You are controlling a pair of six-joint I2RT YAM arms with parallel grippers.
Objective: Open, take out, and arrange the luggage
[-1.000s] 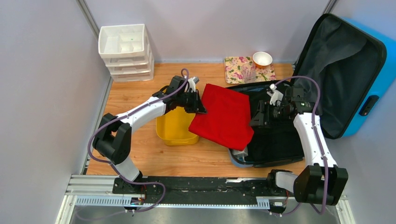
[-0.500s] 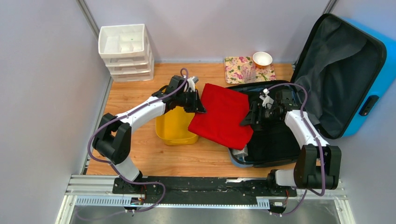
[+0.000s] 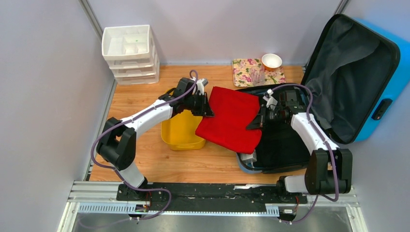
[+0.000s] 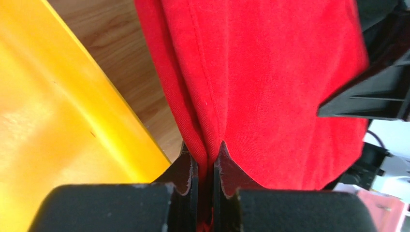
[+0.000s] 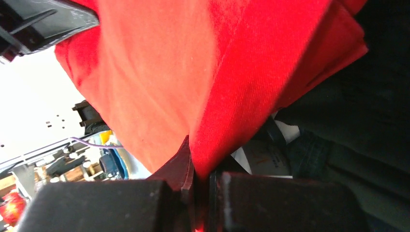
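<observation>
Left jaws: the left gripper (image 4: 209, 155) is pressed together on a fold at the 9 o'clock edge of the red cloth (image 3: 229, 121)
Right jaws: the right gripper (image 5: 198, 171) pinches the cloth's 3 o'clock edge, with fabric bunched between the fingers
Cloth: folded and spread flat between the two grippers, off the table (image 3: 140, 101); it hangs over the gap between tub and luggage
In the way: the cloth hides the luggage's 9 o'clock rim, and the left arm crosses the tub's 12 o'clock rim
Luggage: the luggage (image 3: 387, 82) sits on the 3 o'clock side of the table, open; the base lies flat, the lid stands tilted toward 2 o'clock, showing dark grey lining and a blue shell; dark clothing and something pale lie in the base
Yellow tub: the yellow tub (image 3: 181, 133) is just at 9 o'clock of the cloth
Drawers: a white drawer unit (image 3: 129, 53) is in the 11 o'clock corner
Tray: a floral tray (image 3: 244, 72) at 12 o'clock holds a bowl (image 3: 271, 61) and a clear glass (image 3: 257, 75)
Writing: any lettering is too small to read
</observation>
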